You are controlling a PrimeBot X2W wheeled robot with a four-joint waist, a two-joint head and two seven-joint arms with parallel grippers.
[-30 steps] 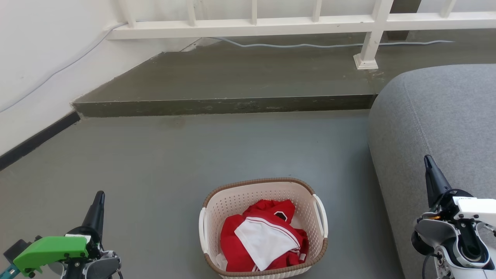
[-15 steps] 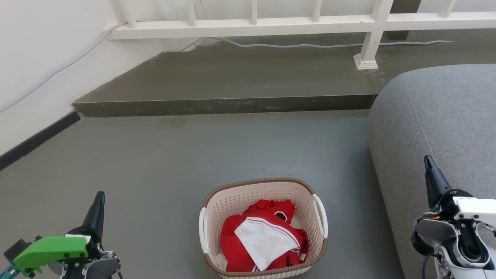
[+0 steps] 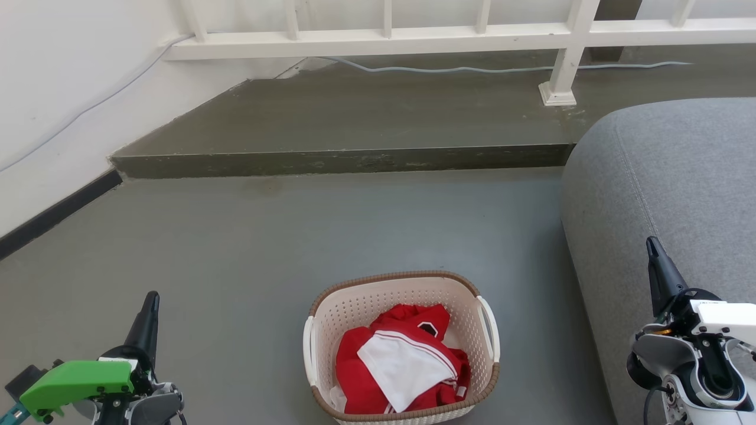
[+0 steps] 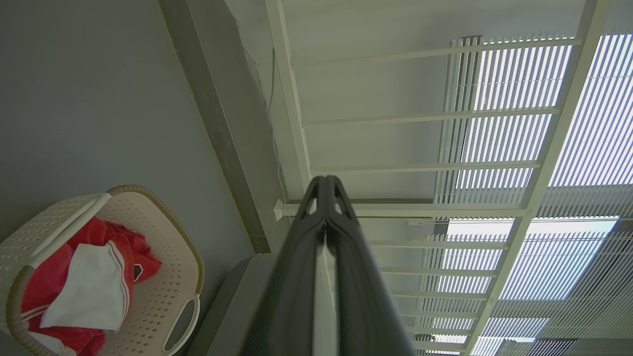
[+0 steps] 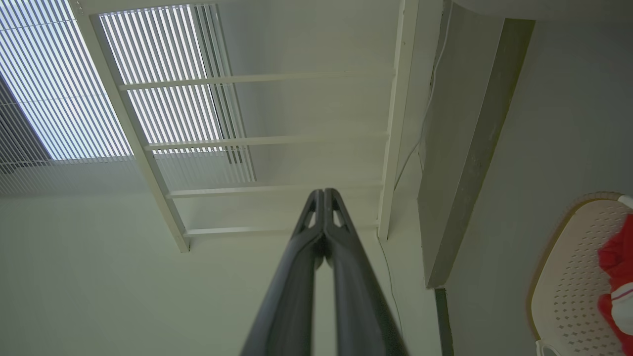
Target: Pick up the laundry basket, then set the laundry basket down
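The laundry basket [image 3: 354, 307] stands on the grey floor at the bottom middle of the head view, cream with perforated walls, a brown rim and white side handles. Red and white clothes [image 3: 401, 366] lie inside it. It also appears at the lower left of the left wrist view [image 4: 168, 277] and at the right edge of the right wrist view [image 5: 568, 277]. My left gripper [image 3: 152, 297] is shut, well to the left of the basket, holding nothing [image 4: 326, 180]. Over by the sofa my right gripper [image 3: 651, 242] is shut and empty [image 5: 324, 192], to the right of the basket.
A grey sofa [image 3: 679, 177] fills the right side, close to the basket. A raised concrete step [image 3: 342, 159] runs across behind, with a white railing [image 3: 460, 35] and a cable on it. A white wall [image 3: 53, 106] with a dark skirting closes the left.
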